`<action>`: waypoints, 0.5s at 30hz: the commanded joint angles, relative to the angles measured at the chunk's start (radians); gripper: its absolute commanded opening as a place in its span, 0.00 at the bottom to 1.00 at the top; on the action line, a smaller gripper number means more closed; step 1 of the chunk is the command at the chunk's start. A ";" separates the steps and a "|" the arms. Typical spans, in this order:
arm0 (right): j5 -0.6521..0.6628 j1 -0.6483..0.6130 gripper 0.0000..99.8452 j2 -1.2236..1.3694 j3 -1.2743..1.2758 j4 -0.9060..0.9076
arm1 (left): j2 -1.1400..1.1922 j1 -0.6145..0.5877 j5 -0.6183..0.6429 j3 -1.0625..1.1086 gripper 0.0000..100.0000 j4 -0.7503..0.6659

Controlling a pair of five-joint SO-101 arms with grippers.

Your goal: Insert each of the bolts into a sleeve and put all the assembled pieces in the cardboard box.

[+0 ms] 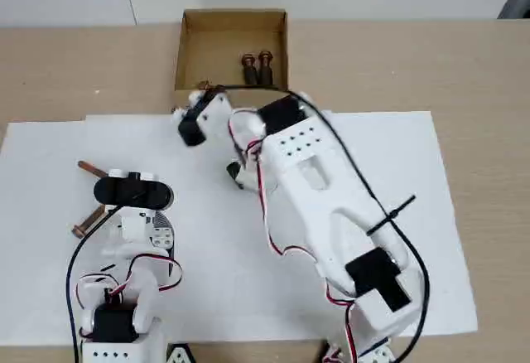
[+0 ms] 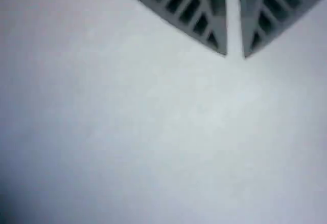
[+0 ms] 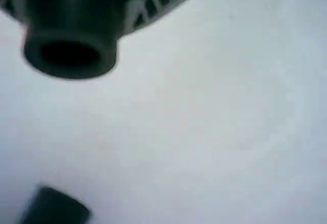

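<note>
Cardboard box (image 1: 190, 48) sits far centre with two assembled pieces (image 1: 257, 69) inside. The right gripper (image 1: 195, 118), just near of the box, looks clamped on a black sleeve (image 3: 69, 55) with an empty bore. Risks: the sleeve slips, or goes in boltless. The left gripper (image 2: 235, 52) is closed on nothing. Two loose bolts (image 1: 91, 168) at left could roll if bumped. No legible writing.

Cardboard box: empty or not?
Not empty: two bolts lie side by side on the floor of the cardboard box.
</note>
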 commanded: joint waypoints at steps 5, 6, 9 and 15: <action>-0.169 0.163 0.00 -0.160 -0.094 0.113 | -0.009 -0.002 -0.002 -0.005 0.01 -0.002; -0.221 0.182 0.00 -0.186 -0.094 0.113 | -0.009 -0.002 -0.002 -0.005 0.01 -0.002; -0.345 0.242 0.00 -0.271 -0.094 0.114 | -0.009 -0.002 -0.002 -0.005 0.01 0.000; -0.437 0.355 0.00 -0.406 -0.060 0.114 | -0.009 -0.008 -0.002 -0.047 0.01 0.011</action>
